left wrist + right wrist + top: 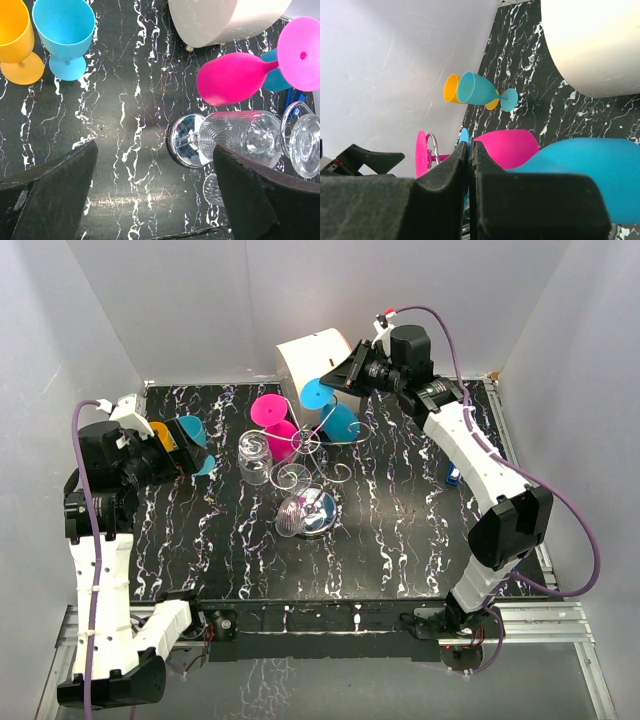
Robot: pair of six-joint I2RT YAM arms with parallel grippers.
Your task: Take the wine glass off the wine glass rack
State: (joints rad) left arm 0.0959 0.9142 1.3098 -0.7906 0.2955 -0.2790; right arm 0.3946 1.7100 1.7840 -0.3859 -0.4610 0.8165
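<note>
right arm stretched from the near right corner across to the back centre of the counter [400, 530], wrist turned toward the left. right hand [338, 380] sits at the top of the wine glass rack [312, 445], right in front of the white drum [310, 358]. its fingers [445, 175] are pressed together, with the thin edge of the blue wine glass [338, 423] foot showing in the slit between them, so it looks pinched there. the blue wine glass is on the rack's rear right arm, hanging upside down, its bowl [580, 170] beside the hand toward the near right.

left arm bent at the left side, forearm pointing right. left hand [195, 450] hovers above the counter with fingers [60, 190] spread wide, holding and touching nothing.

the rack stands mid-counter on its round chrome base [182, 142]. pink glass [232, 77] hangs upside down on the left side, clear glass [240, 135] upside down just under it in the left wrist view. orange goblet [15, 35] and standing blue goblet [65, 27] are upright side by side on the counter at the left, well apart from the rack. cannot tell whether anything is in the drum.
</note>
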